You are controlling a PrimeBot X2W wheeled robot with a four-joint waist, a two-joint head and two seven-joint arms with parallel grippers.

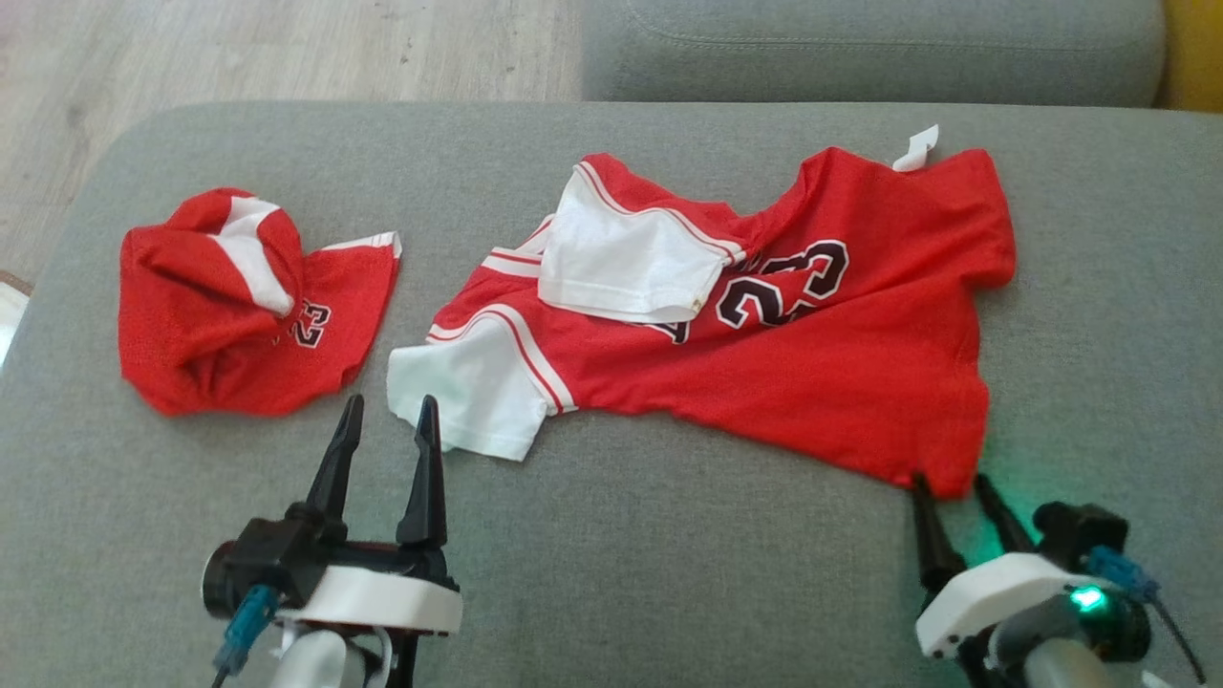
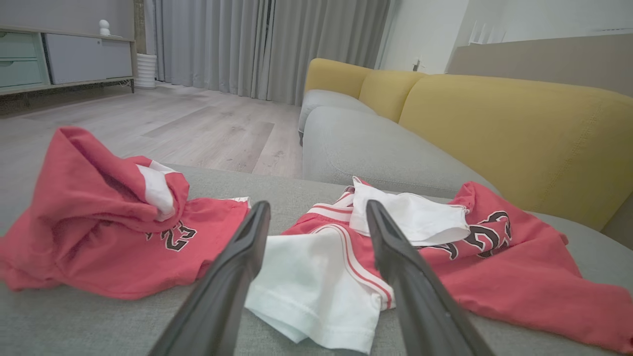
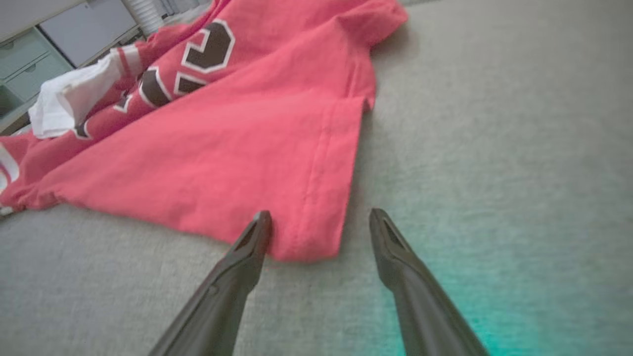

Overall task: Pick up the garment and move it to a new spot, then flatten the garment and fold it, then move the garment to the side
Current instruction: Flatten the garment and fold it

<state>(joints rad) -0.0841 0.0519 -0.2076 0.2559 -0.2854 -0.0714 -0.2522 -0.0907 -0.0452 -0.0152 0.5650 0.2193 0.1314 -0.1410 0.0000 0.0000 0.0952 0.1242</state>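
Note:
The garment (image 1: 812,373) is a red jersey with white sleeves and a black 23, lying rumpled across the middle and right of the grey cushion (image 1: 611,573). My left gripper (image 1: 388,406) stands open just short of the near white sleeve (image 1: 468,392). In the left wrist view that sleeve (image 2: 306,277) lies on the cushion between the spread fingers of my left gripper (image 2: 317,205). My right gripper (image 1: 949,483) is open at the jersey's near right hem corner. The right wrist view shows the corner of the jersey (image 3: 222,163) between the tips of that gripper (image 3: 319,215), not pinched.
A second red garment (image 1: 220,334), crumpled and also marked 23, lies at the cushion's left (image 2: 99,237). Beyond the cushion is a grey sofa seat (image 1: 860,48) with a yellow backrest (image 2: 519,128). Wooden floor (image 1: 239,48) lies past the far-left edge.

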